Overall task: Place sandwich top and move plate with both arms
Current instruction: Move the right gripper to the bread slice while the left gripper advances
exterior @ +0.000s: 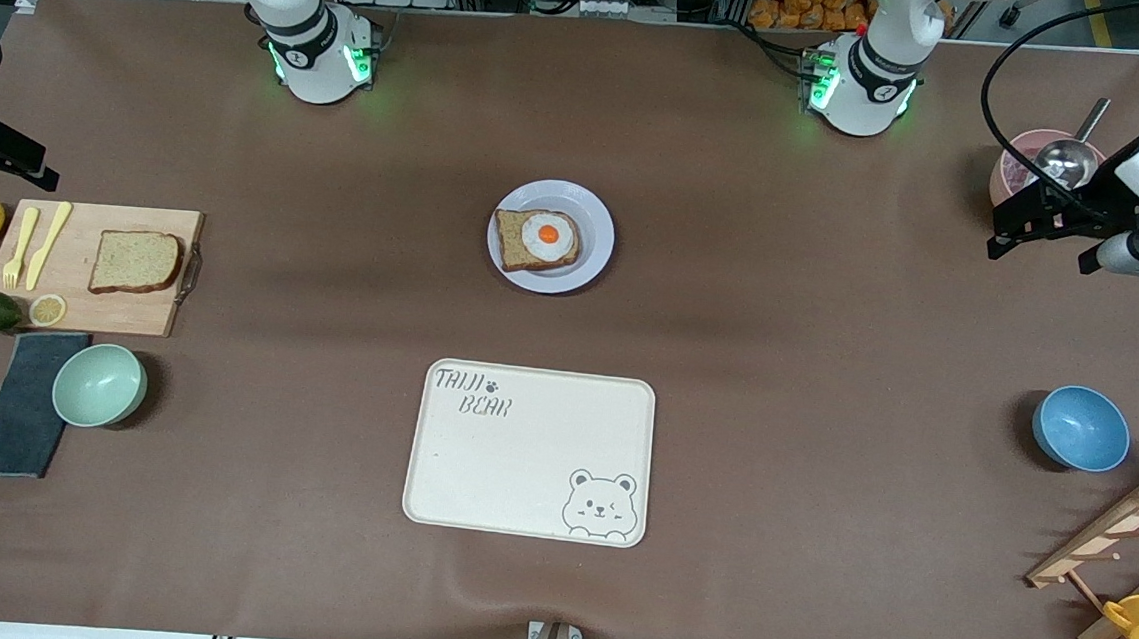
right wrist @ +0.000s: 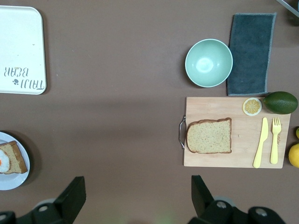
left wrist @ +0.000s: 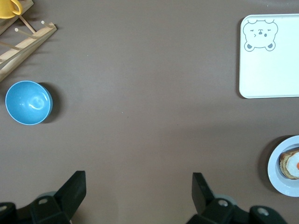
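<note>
Two arms waited at the table's ends, neither holding anything. In the front view the plate [exterior: 550, 236] sat mid-table, carrying a bread slice with a fried egg [exterior: 538, 240]; bare brown table [exterior: 775, 394] ringed the plate on every side. The cream bear-print tray [exterior: 530, 451] lay nearer the camera than the plate, with a wide strip of table between their edges. The sandwich top [exterior: 135, 261] lay flat on a wooden cutting board [exterior: 97, 267], well apart from the plate toward the right arm's end, beside a yellow fork [exterior: 18, 246] and knife [exterior: 49, 243]. The left gripper [exterior: 1047, 225] hung over the left arm's end of the table, just beside a pink bowl with a ladle [exterior: 1051, 165]. The right gripper showed only as a dark shape at the frame's edge there.

In the left wrist view the left gripper [left wrist: 139, 196] had its fingers spread wide over open table, with the plate [left wrist: 275, 179] at the picture's edge, the tray corner [left wrist: 261, 79] and a blue bowl [left wrist: 28, 102] well apart.

In the right wrist view the right gripper [right wrist: 138, 196] was likewise spread wide over bare table. The sandwich top [right wrist: 209, 136] rested near the board's handled edge, clear of the board's rim, and a mint bowl [right wrist: 209, 62] stood beside the board [right wrist: 233, 156]. The plate [right wrist: 14, 179] was well apart from it.
</note>
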Robot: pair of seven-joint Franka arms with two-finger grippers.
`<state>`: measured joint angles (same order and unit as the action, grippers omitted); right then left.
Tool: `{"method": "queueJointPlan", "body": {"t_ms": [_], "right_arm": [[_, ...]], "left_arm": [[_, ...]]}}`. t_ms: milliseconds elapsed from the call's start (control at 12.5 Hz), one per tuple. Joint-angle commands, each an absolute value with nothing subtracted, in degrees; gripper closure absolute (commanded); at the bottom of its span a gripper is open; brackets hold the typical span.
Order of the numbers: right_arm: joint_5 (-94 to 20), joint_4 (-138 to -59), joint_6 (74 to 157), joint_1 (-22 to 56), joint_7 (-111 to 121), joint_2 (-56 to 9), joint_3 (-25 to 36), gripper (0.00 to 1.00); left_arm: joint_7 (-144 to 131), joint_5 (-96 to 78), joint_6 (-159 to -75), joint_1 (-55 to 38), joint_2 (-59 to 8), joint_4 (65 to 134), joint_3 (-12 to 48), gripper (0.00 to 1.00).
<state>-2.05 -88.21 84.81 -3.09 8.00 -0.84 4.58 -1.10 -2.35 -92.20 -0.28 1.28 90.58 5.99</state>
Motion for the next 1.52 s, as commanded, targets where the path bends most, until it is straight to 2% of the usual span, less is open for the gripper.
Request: {"method": "queueJointPlan", "body": {"t_ms": [0,721,1042,1362,1443], "right_arm": [[-0.79,-87.98,83.94,-3.07,6.85,-0.44,4.22,0.00],[-1.41,-89.03,84.28,-3.25,6.94,-1.84,4.13,0.00],[-1.93,-91.49,85.87,-5.36,8.26,-3.87,4.31,0.00],[-7.71,-97.98,89.29,-10.00,11.23,-3.95,4.48,0.00],[-8.08,-99.22,90.34,-10.89,13.08,-3.96,4.48,0.00]], "left_arm": [[0.09,-2.46,-92.90,0.44,1.84,90.88,6.42,0.00],[-0.88,-3.60,-92.90,0.09,-0.53,91.49,6.59,0.00],[-0.88,-7.29,-93.42,0.00,0.61,96.23,6.85,0.00],[-4.56,-9.05,-103.51,0.09,6.14,107.64,10.63,0.00],[-5.18,-11.75,-103.53,0.17,5.98,108.19,10.72,0.00]]}}
